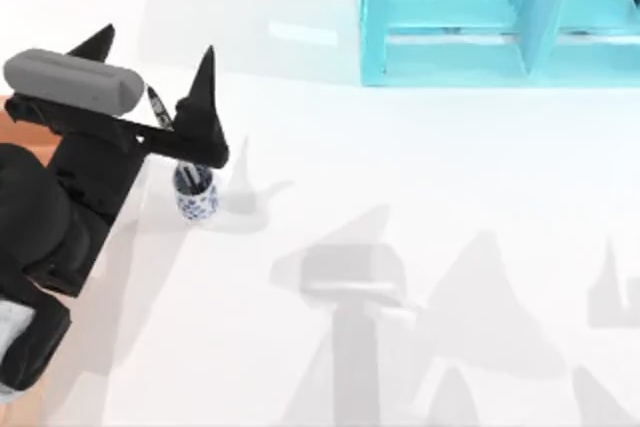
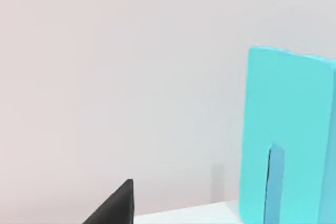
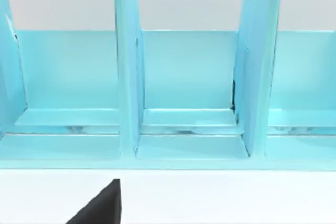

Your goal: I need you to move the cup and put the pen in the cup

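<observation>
Porcelain-like white cup with blue floral pattern [image 1: 195,197], likely light, brittle, slick, holding slim black pen [image 1: 158,107]; my left tool [image 1: 155,62] wide apart above, best gripping the rim.

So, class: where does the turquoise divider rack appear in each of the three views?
Top view: the turquoise divider rack stands at the table's far edge, right of centre, and runs off the right border.
Left wrist view: the rack is seen end-on, its side wall rising from the table.
Right wrist view: the rack is faced head-on, with open compartments between upright dividers.
Shared landmark: the white table it stands on.
</observation>
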Robot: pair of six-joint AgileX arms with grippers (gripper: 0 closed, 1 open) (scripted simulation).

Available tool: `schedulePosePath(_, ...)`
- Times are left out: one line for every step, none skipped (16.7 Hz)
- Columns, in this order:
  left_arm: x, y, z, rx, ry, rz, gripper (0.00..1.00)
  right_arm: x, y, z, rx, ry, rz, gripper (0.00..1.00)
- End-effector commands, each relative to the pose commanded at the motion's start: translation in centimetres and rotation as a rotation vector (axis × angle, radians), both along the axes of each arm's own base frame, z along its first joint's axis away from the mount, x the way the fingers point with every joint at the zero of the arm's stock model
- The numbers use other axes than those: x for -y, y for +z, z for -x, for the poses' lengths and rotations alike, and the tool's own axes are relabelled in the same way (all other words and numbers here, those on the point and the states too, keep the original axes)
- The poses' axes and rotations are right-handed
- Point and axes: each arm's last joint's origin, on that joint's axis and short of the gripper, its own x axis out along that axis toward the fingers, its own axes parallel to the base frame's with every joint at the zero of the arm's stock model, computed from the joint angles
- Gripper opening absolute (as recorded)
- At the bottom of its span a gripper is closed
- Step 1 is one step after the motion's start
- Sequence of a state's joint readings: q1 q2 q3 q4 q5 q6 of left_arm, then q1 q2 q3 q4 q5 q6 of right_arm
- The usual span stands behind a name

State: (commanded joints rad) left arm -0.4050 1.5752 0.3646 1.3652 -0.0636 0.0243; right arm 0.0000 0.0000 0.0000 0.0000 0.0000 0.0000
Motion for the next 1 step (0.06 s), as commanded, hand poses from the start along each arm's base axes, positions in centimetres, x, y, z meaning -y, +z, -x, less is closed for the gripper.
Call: schedulePosePath(0.00,0.00,0.00,0.000,0.000,0.000,1.00,0.00,0.00,0.00,0.000,0.000,0.000,1.00)
